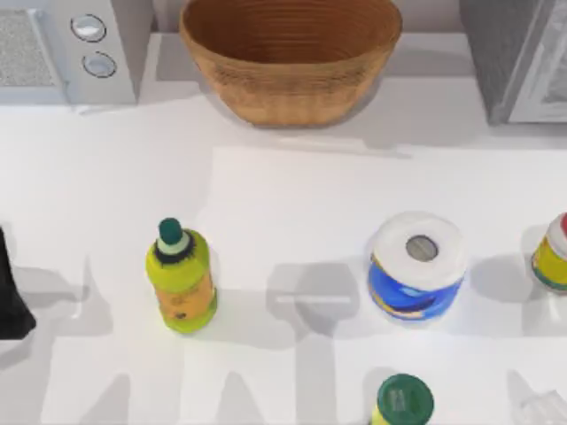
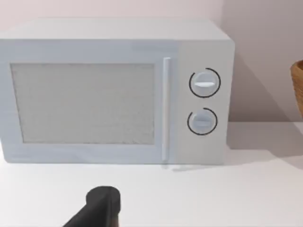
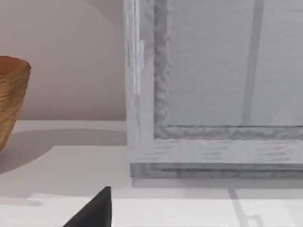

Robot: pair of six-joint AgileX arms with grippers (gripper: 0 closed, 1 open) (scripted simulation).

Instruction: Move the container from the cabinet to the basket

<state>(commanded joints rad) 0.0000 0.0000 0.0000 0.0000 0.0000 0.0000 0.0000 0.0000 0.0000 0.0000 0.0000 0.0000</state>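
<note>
The cabinet stands at the back right, with a dark speckled side and a pale framed front. The container is hidden. The tan woven basket sits at the back middle, and its rim also shows in the right wrist view. My left arm is parked at the table's left edge; a dark part of my left gripper faces the white box. A dark part of my right gripper shows low in front of the cabinet, apart from it.
A white box with two round knobs stands at the back left. A yellow-green bottle stands left of centre, a white and blue roll right of centre, a yellow jar at the right edge, and a green-capped bottle at the front.
</note>
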